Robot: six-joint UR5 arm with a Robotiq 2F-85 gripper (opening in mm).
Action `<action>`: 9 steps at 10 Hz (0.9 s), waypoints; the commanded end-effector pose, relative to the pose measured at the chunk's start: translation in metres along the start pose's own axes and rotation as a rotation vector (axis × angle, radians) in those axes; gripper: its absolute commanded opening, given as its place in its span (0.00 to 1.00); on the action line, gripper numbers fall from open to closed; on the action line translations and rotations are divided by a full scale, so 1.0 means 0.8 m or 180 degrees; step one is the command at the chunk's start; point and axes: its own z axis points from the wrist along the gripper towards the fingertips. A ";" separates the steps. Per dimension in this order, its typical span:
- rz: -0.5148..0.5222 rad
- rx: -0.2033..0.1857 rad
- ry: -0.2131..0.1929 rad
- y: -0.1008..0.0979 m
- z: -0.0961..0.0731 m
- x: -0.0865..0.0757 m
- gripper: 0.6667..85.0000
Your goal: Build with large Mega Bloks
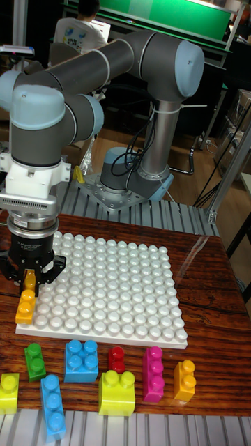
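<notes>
Claw [30, 281] grasping 1 orange block [26, 304] at baseplate [111, 293] corner; align over studs, press straight down.

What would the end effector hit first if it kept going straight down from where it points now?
The end effector points down at the white baseplate. Between its fingers is an orange block, whose bottom already appears to sit on the plate's left front corner, so the plate is met first; contact is hard to confirm.

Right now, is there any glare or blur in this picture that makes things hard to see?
Tall fixed view: glare streaks the wooden table at its right edge, studs on the white baseplate shine, bricks stay sharp; the dark tool hides its fingers in shadow.
</notes>
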 end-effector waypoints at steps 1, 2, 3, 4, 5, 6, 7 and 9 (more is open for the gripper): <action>0.0023 -0.0018 -0.0030 0.001 0.007 0.003 0.00; 0.0023 -0.0018 -0.0030 0.001 0.009 0.004 0.00; 0.0024 -0.0028 -0.0031 0.001 0.011 0.005 0.00; 0.0029 -0.0023 -0.0030 0.001 0.013 0.007 0.00; 0.0033 -0.0018 -0.0030 -0.001 0.014 0.008 0.00; 0.0033 -0.0014 -0.0025 -0.002 0.015 0.009 0.00; 0.0033 -0.0014 -0.0025 -0.003 0.016 0.011 0.00; 0.0041 0.0001 -0.0019 -0.006 0.019 0.014 0.00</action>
